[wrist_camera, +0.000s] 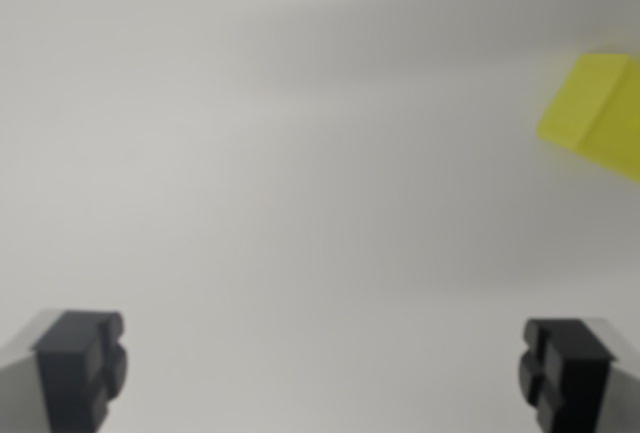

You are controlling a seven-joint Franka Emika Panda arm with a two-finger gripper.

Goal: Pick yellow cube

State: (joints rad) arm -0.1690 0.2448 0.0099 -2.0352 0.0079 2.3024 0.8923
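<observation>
The yellow cube (597,113) is sitting blurred at the wrist view's right edge, an edge facing the camera, bearing no readable writing. The jaws (322,373) are hanging wide open, holding nothing, above the pale desk (280,173).

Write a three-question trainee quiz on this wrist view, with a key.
1. True or false: the claw is shut on the yellow cube.
2. Where is the cube? A) wrist view's upper right, cut by the edge B) lower left C) between the fingers
3. Fill in: the cube rests on a plain ___ surface.

Key: 1 false, the fingers stand wide apart with nothing between them; 2 A; 3 white.
</observation>
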